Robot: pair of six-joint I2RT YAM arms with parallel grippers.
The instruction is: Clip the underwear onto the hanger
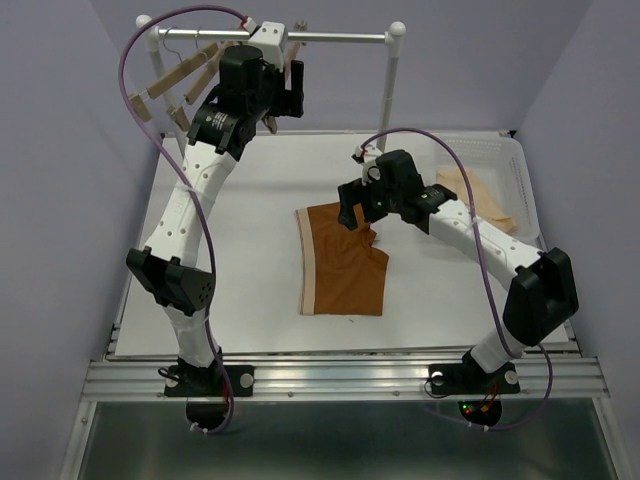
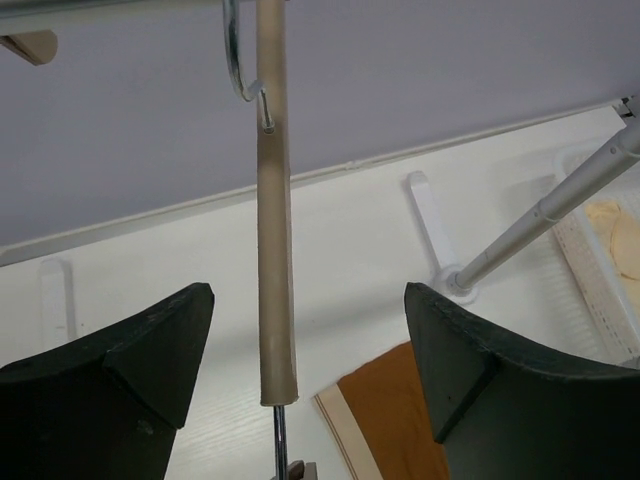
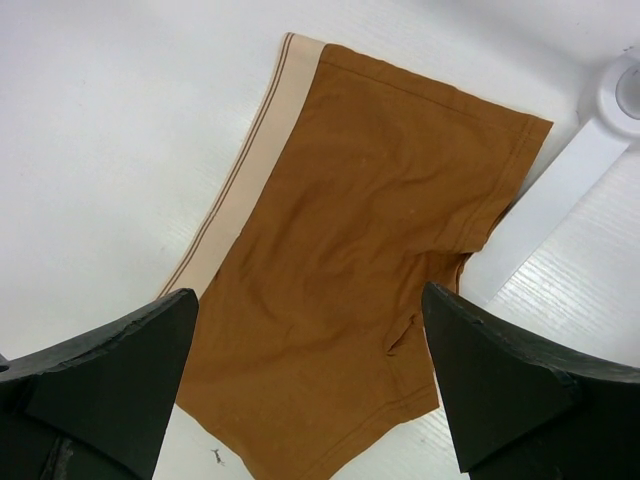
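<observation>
While the right gripper (image 3: 310, 300) gapes over the underwear (image 3: 340, 250) and the left gripper (image 2: 308, 300) gapes facing the hanger (image 2: 272, 250), the limp, light fabric likely favours a pinch at the waistband (image 3: 250, 170).

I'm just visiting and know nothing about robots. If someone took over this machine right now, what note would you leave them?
Left end effector: open, jaws either side of the hanger bar, not gripping it.
Right end effector: open, above the underwear, holding nothing.
The hanger hangs by its hook from the rack rail; the underwear lies flat on the table.
Done: nothing clipped yet.
Left: take the hanger, lift the underwear, clip it on.
</observation>
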